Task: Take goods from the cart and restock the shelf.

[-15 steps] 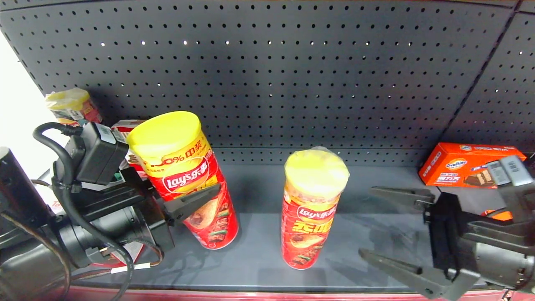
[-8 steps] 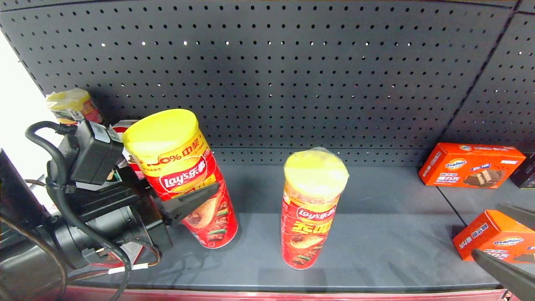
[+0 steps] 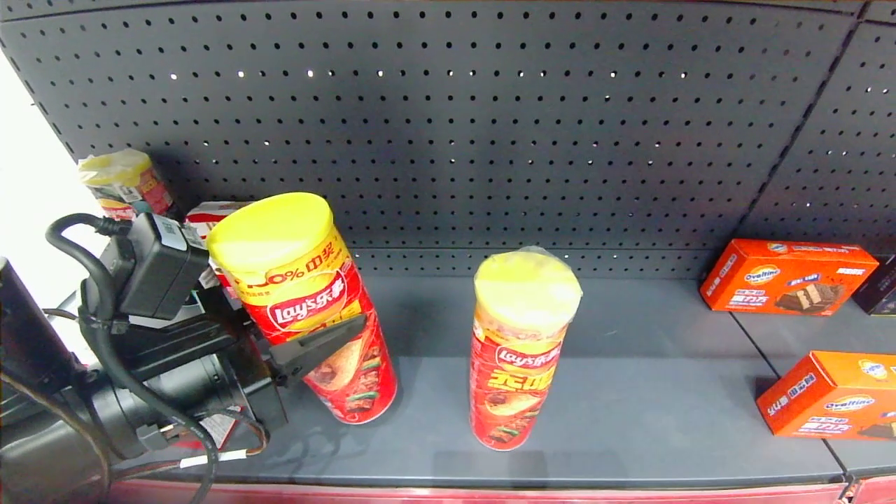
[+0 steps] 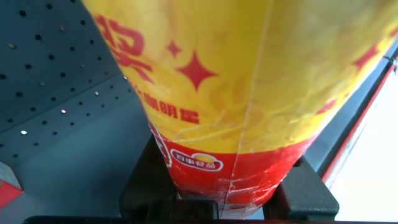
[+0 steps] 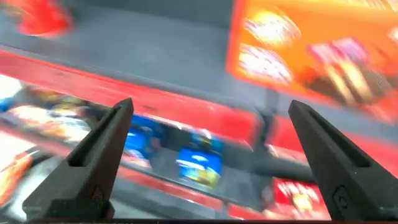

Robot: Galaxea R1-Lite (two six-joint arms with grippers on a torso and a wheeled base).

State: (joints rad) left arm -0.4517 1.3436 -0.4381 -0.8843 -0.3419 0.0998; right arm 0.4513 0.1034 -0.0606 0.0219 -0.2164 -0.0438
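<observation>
My left gripper (image 3: 308,332) is shut on a red chips can with a yellow lid (image 3: 308,294) at the left of the grey shelf (image 3: 630,420). The can leans to the left, its base low over the shelf floor; whether it touches I cannot tell. In the left wrist view the same can (image 4: 236,93) sits between the two fingers of the left gripper (image 4: 227,196). A second, matching can (image 3: 521,350) stands upright mid-shelf, apart from the first. My right gripper (image 5: 217,143) is open with nothing in it, in front of the shelf's red front edge (image 5: 186,106).
Two orange boxes (image 3: 787,275) (image 3: 829,395) lie at the right of the shelf; one orange box (image 5: 311,50) is above the right gripper. Small packs (image 3: 126,178) sit at the back left. A perforated panel (image 3: 448,126) closes the back. Blue packets (image 5: 199,162) lie on a lower shelf.
The right gripper has drawn back to the right and out of the head view. The left gripper has stayed in about the same place with the can still in it.
</observation>
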